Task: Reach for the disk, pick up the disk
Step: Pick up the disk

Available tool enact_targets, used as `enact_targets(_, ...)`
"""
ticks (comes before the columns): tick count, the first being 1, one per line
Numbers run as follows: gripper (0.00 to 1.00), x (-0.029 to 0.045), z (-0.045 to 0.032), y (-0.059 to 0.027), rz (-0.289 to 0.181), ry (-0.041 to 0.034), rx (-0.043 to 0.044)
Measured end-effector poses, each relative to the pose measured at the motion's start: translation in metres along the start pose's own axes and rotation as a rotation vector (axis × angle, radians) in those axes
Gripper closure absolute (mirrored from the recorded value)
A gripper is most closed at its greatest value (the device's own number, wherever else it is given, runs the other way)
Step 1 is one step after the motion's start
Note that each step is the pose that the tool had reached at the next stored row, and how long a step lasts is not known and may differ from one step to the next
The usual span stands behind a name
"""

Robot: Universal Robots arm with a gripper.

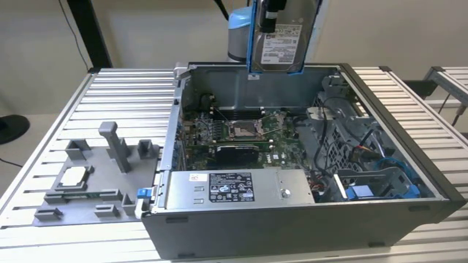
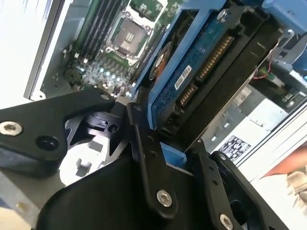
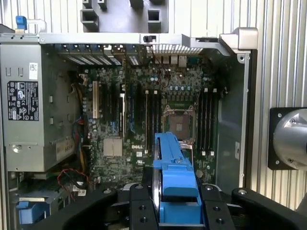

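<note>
The disk (image 1: pixel 281 41) hung upright at the top centre of the exterior view. Its white label faced the camera and blue rails (image 1: pixel 252 38) ran down both long edges. The jaws were clamped on it from above. In both wrist views the black fingers (image 3: pixel 139 211) (image 2: pixel 144 153) pressed against either side of the blue bracket, with the disk (image 3: pixel 175 167) seen edge-on in the first. The second wrist view showed the other face of the disk (image 2: pixel 201 67), a blue circuit board with its row of connector pins.

Below it, an open computer case (image 1: pixel 292 235) filled the middle and lower right of the exterior view and lay on a slatted metal tabletop (image 1: pixel 124 87). Inside the case lay a green motherboard (image 1: pixel 241 137) with an empty processor socket (image 1: pixel 241 130). A grey power supply (image 1: pixel 234 189) with a black-and-white label sat along the near wall. A grey plastic fixture (image 1: pixel 87 181) stood on the tabletop at lower left, just beside the case.
</note>
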State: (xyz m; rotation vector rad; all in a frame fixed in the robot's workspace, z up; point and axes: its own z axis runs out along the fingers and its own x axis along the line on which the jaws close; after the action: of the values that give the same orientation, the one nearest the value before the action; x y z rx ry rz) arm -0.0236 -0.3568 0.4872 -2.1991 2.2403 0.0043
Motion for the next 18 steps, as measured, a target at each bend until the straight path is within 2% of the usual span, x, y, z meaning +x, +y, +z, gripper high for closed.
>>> enact_targets(7, 1.00, -0.0005, 0.0000, -0.0269, 0.000, 0.0000, 0.0000)
enact_targets(8, 1.00, -0.0007, 0.0001, -0.0341, 0.000, -0.0001, 0.0000)
enact_targets(18, 1.00, -0.0013, 0.0000, -0.0677, 0.000, -0.0001, 0.0000)
